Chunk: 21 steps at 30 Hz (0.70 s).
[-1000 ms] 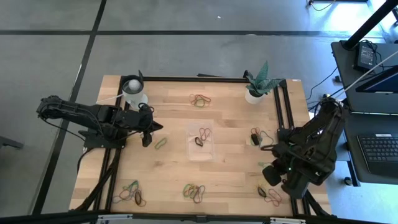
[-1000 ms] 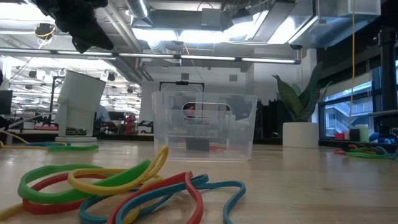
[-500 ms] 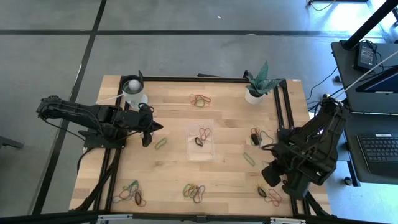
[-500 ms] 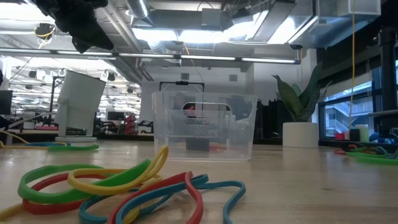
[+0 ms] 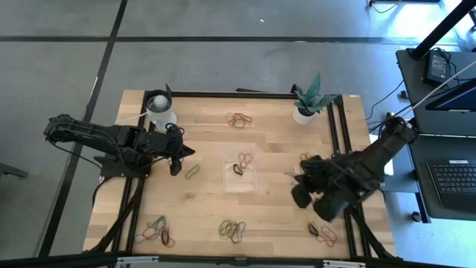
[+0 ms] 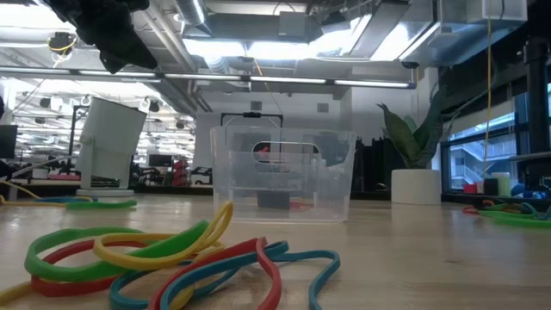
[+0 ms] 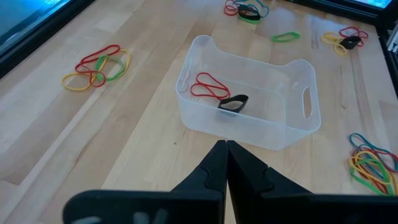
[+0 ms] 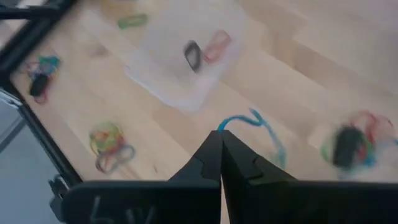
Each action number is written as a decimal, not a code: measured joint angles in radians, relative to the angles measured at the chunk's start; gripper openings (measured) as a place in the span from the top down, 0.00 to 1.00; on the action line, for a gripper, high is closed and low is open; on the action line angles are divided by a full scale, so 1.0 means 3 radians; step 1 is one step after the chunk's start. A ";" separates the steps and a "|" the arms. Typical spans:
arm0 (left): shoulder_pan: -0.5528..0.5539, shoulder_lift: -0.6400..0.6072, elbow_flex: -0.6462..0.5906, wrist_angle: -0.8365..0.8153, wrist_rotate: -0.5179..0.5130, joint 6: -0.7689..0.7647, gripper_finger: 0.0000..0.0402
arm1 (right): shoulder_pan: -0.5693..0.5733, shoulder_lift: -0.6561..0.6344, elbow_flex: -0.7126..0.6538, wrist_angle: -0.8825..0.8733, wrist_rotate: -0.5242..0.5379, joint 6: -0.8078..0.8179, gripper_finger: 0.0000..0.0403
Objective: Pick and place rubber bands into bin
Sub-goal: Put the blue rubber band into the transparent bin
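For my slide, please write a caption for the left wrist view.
Shut left gripper faces the clear bin holding red and dark rubber bands.

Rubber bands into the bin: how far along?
Early. The clear plastic bin holds two: a red rubber band and a dark rubber band. In hand: the right gripper, shut, pinches a blue rubber band over the table, short of the bin. The left gripper is shut, empty. Left: clusters of coloured bands around the wooden table.

Bare wood around bin (image 5: 239,167); white cup (image 5: 159,109), plant pot (image 5: 303,114) at far corners.
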 joint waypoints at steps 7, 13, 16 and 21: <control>0.0000 0.0000 0.0000 0.0000 0.0000 0.0000 0.99 | -0.0766 0.0000 0.0000 0.1238 -0.0023 -0.1604 1.00; -0.0001 0.0000 0.0000 0.0000 -0.0001 0.0000 0.99 | -0.1312 0.0037 0.0000 0.2120 -0.0245 -0.2560 1.00; 0.0000 0.0000 0.0000 0.0000 -0.0001 0.0000 0.99 | -0.1519 0.0124 0.0000 0.2239 -0.0432 -0.2707 1.00; 0.0000 0.0000 0.0000 -0.0001 -0.0001 0.0000 0.99 | -0.1728 0.0408 -0.0001 0.2251 -0.0806 -0.2700 1.00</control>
